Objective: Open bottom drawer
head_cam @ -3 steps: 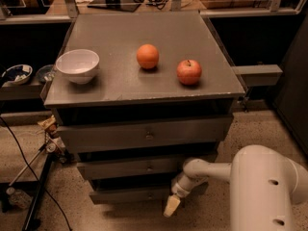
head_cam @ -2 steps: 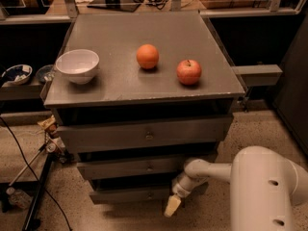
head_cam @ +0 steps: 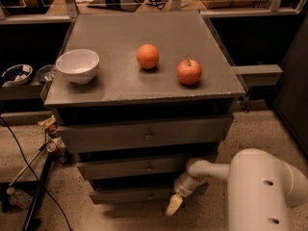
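The bottom drawer (head_cam: 127, 195) is the narrow grey front lowest in the cabinet, just above the floor; its knob shows. Above it sit the mid-sized drawer (head_cam: 144, 166) and the widest drawer (head_cam: 144, 134), each with a small central knob. My gripper (head_cam: 174, 204) hangs low at the bottom drawer's right end, its pale fingertip pointing down toward the floor. My white arm (head_cam: 262, 189) reaches in from the lower right.
On the cabinet top stand a white bowl (head_cam: 77, 65), an orange (head_cam: 147, 56) and a red apple (head_cam: 189, 71). Black cables and a stand leg (head_cam: 38, 196) lie on the speckled floor at left. A grey shelf (head_cam: 255, 74) juts out at right.
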`<state>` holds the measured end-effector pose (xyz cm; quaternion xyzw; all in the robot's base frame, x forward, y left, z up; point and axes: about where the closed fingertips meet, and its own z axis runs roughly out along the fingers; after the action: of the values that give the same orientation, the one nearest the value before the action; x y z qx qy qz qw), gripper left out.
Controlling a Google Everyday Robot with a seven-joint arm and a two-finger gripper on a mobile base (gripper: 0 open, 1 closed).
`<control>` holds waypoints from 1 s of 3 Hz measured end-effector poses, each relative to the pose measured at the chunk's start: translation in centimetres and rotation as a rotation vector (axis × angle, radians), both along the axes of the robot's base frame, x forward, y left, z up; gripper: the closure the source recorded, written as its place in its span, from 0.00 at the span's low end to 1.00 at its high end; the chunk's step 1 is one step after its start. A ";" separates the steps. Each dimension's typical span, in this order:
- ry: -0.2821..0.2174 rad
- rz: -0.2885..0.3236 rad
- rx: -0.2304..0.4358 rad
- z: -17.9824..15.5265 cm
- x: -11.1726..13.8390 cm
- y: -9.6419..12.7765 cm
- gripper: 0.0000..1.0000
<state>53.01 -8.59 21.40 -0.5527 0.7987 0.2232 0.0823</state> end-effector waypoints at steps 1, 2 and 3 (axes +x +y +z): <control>0.000 -0.002 0.000 -0.1 0.0 0.0 0.00; -0.031 -0.067 -0.020 0.5 -0.1 -0.4 0.00; -0.089 -0.151 -0.027 2.1 -0.3 -1.1 0.00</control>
<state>52.71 -9.69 23.54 -0.5011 0.8366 0.1810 0.1270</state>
